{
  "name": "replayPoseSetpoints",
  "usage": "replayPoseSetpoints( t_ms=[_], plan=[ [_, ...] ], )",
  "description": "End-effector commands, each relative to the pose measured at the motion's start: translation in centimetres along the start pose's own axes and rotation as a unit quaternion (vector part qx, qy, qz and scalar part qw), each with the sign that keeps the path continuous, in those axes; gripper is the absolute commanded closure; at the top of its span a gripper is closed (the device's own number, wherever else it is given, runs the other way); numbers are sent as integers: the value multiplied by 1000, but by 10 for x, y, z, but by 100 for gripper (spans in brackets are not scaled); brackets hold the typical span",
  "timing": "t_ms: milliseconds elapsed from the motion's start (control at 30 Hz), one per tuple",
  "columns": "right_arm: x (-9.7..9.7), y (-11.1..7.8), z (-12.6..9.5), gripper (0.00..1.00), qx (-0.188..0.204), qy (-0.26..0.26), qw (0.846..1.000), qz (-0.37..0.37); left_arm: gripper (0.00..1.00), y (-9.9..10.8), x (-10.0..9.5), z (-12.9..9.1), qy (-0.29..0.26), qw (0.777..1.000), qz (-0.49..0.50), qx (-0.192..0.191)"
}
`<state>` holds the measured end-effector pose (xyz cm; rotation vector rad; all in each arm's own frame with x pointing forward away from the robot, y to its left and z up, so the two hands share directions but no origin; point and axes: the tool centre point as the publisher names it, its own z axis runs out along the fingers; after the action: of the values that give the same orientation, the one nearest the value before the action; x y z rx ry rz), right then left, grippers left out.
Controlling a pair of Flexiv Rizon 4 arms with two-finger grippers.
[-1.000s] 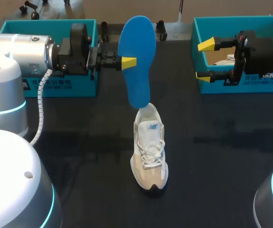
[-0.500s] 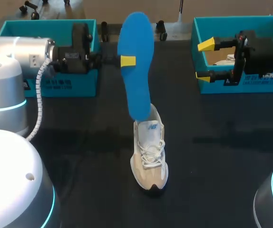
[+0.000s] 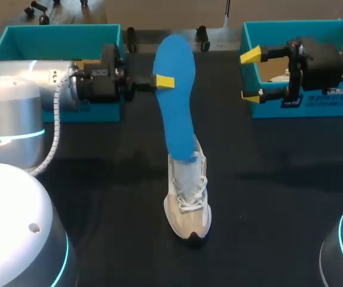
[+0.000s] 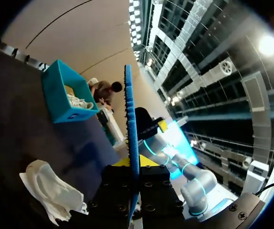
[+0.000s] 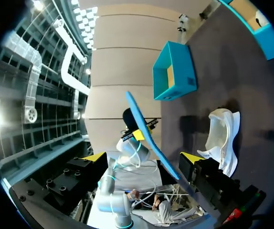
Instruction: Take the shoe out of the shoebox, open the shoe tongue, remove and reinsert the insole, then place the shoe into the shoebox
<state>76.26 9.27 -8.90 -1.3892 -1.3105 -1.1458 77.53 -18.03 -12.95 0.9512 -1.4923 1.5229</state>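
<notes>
Clamped the left gripper (image 3: 163, 82) on the blue insole (image 3: 180, 125) above the shoe (image 3: 188, 203), lower end tipped at its opening, seemingly for sliding back in; held the right gripper (image 3: 250, 76) spread, empty, beyond the shoe's right.

Readable text: none; every bit of print is too small or too blurred to make out.
Right shoebox (image 3: 333, 109): lines of small dark print run along the teal front wall facing the worktop, partly behind the right arm (image 3: 339, 60); the letters cannot be told apart.
Left shoebox (image 3: 103, 110): the front wall lies mostly behind the left arm (image 3: 34, 89); nothing can be read there.
Shoe (image 3: 186, 203): the top of the tongue sits behind the lower end of the blue insole (image 3: 177, 101), so any mark there is hidden.
Numbers and signs: none legible in the wrist views either.
</notes>
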Motion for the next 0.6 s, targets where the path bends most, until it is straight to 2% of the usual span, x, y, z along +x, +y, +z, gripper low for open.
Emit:
replayPoseSetpoints(
  t_ms=[33,133,233,433,600],
  plan=[
    [19,-9,12,0,-23,-34,999,2,100,0,-13,10,0,985,-167,54],
    [25,-11,19,0,-34,-56,998,-6,100,-1,-20,13,-2,976,-206,69],
    [29,-12,21,0,-36,-80,996,-15,100,-4,-26,13,1,970,-231,69],
    [41,-17,21,0,-25,-141,990,-15,100,-9,-35,15,4,963,-266,36],
    [54,-18,22,0,-8,-208,978,-11,100,-11,-40,20,4,962,-272,2]
  ],
)
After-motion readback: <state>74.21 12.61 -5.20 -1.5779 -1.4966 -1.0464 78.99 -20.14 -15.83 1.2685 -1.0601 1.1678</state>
